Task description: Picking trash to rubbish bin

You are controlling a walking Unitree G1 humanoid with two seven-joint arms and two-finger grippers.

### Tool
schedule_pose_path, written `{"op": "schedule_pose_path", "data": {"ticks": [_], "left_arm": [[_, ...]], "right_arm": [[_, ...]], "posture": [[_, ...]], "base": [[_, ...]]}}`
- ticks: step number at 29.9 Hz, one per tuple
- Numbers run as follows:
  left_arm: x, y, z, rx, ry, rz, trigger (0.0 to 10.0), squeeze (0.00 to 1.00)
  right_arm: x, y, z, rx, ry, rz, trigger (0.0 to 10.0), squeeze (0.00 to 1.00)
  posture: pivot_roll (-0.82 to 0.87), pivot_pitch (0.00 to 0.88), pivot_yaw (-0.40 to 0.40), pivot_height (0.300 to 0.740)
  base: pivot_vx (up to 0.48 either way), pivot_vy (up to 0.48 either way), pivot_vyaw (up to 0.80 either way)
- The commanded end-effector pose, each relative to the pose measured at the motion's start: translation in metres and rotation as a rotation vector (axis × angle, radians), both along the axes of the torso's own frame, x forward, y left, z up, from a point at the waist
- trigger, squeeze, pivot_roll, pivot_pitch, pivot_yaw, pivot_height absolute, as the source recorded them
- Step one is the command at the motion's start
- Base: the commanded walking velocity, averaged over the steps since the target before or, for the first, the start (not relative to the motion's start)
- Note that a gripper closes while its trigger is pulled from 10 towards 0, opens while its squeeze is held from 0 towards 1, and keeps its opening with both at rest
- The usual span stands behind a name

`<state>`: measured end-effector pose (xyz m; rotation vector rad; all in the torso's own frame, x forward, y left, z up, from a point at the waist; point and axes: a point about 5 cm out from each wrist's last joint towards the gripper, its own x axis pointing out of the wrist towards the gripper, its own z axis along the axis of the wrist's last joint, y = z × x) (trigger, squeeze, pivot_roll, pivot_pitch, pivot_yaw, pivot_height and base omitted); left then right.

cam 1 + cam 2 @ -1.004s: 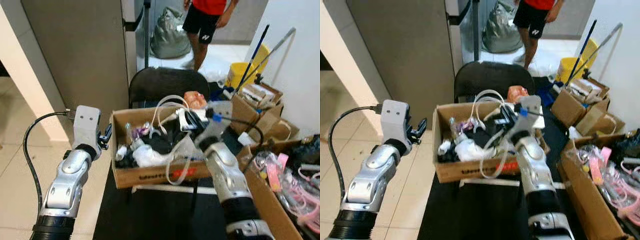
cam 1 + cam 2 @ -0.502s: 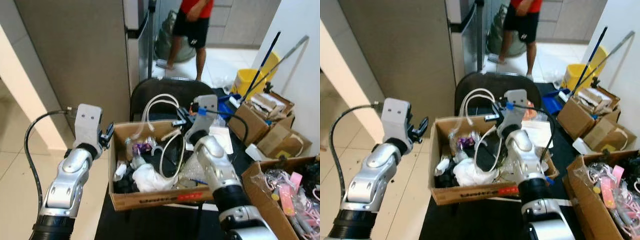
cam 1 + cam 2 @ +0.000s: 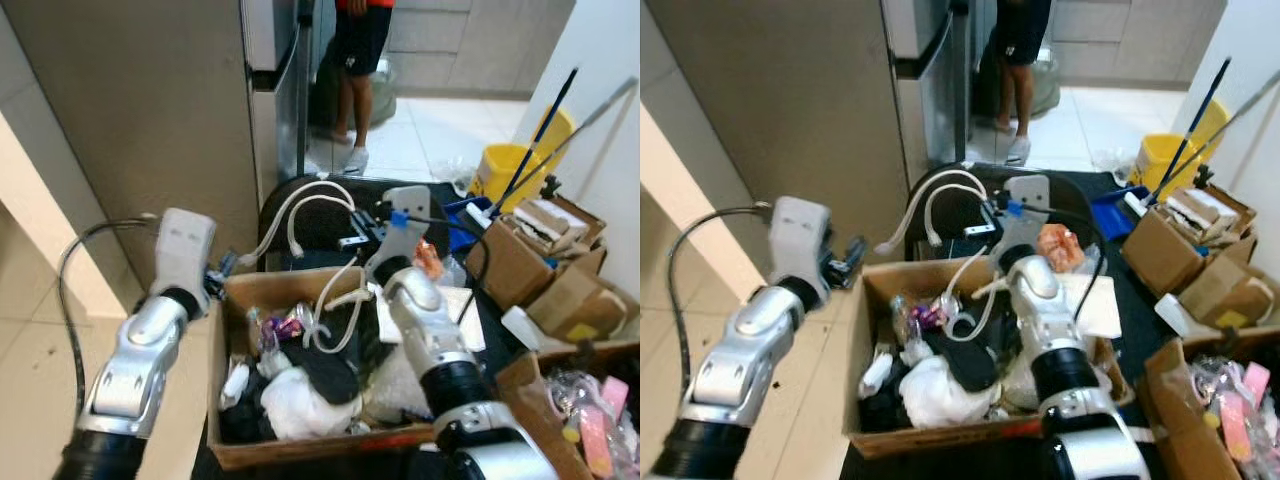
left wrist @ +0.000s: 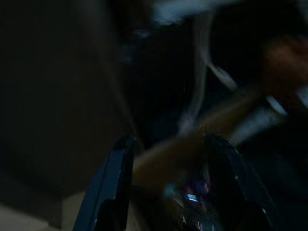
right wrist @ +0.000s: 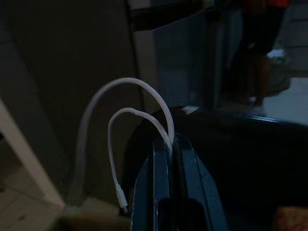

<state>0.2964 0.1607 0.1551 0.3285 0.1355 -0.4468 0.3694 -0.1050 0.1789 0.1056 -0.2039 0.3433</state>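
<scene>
Right wrist view shows the right gripper (image 5: 169, 144) w/ both black fingers pressed together on a white cable (image 5: 120, 110), which arches up out of the tips in two loops, one end dangling w/ a small plug. From the head cam, same gripper (image 3: 352, 235) sits raised above the far edge of a cardboard box (image 3: 300, 450), the cable (image 3: 300, 200) looping high over a black chair (image 3: 960, 205) behind the box, while more of the white cord trails down into the box among the clutter: a crumpled white bag (image 3: 300, 400), black fabric, a small purple bit. Left gripper (image 3: 222, 268) hovers just off the box's left corner, outside it, touching nothing; fingers (image 4: 113, 183) stand apart in the dark, blurry left wrist view. An orange wrapper (image 3: 1060, 245) lies beside the right arm, near a white sheet. Further right: more cardboard boxes (image 3: 520, 260), a yellow bucket (image 3: 505, 165) w/ mop handles leaning on the wall. A person (image 3: 355, 60) in dark shorts stands on the pale tile beyond the chair, by a tall grey cabinet. Can't tell which container is the rubbish bin.
</scene>
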Motion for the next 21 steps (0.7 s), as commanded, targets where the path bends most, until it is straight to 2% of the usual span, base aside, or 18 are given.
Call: {"op": "schedule_pose_path", "data": {"ticks": [1,3,5,12,13,14,15,18,21], "left_arm": [[-0.014,-0.004,-0.015,0.106,0.120,-0.149,10.0,0.00],[-0.018,-0.004,-0.017,0.125,0.143,-0.175,10.0,0.00],[-0.027,-0.003,-0.024,0.145,0.216,-0.219,10.0,0.00],[-0.031,-0.004,-0.029,0.168,0.261,-0.221,10.0,0.00],[-0.031,-0.003,-0.028,0.173,0.267,-0.230,10.0,0.00],[-0.031,-0.003,-0.028,0.173,0.267,-0.230,10.0,0.00],[-0.031,-0.003,-0.028,0.177,0.273,-0.236,10.0,0.00],[-0.032,-0.003,-0.027,0.189,0.288,-0.241,10.0,0.00],[-0.031,-0.002,-0.027,0.188,0.288,-0.231,10.0,0.00]], "right_arm": [[0.000,0.003,-0.011,-0.034,0.033,0.003,10.0,0.00],[0.000,0.002,-0.012,-0.045,0.034,0.000,10.0,0.00],[0.001,-0.003,-0.018,-0.091,0.045,-0.034,10.0,0.00],[-0.003,-0.001,-0.036,-0.187,0.110,0.018,10.0,0.00],[-0.004,-0.002,-0.039,-0.229,0.113,0.019,10.0,0.36],[-0.004,-0.002,-0.039,-0.229,0.113,0.019,10.0,0.36],[-0.005,-0.003,-0.041,-0.261,0.118,0.017,10.0,1.00],[-0.005,-0.012,-0.052,-0.378,0.175,-0.003,10.0,1.00],[-0.003,-0.019,-0.049,-0.405,0.166,-0.029,10.0,1.00]], "posture": [[0.09,0.086,0.007,0.740],[0.09,0.086,0.007,0.740],[0.10,0.088,0.003,0.740],[0.10,0.091,-0.004,0.740],[0.10,0.091,-0.005,0.740],[0.10,0.091,-0.005,0.740],[0.10,0.091,-0.005,0.740],[0.10,0.090,-0.002,0.740],[0.10,0.093,0.003,0.740]], "base": [[0.000,0.000,0.00],[0.000,0.000,0.00],[0.000,0.000,0.00],[0.000,0.000,0.00],[0.000,0.000,0.00],[0.000,0.000,0.00],[0.000,0.000,0.00],[0.000,0.000,0.00],[0.000,0.000,0.00]]}}
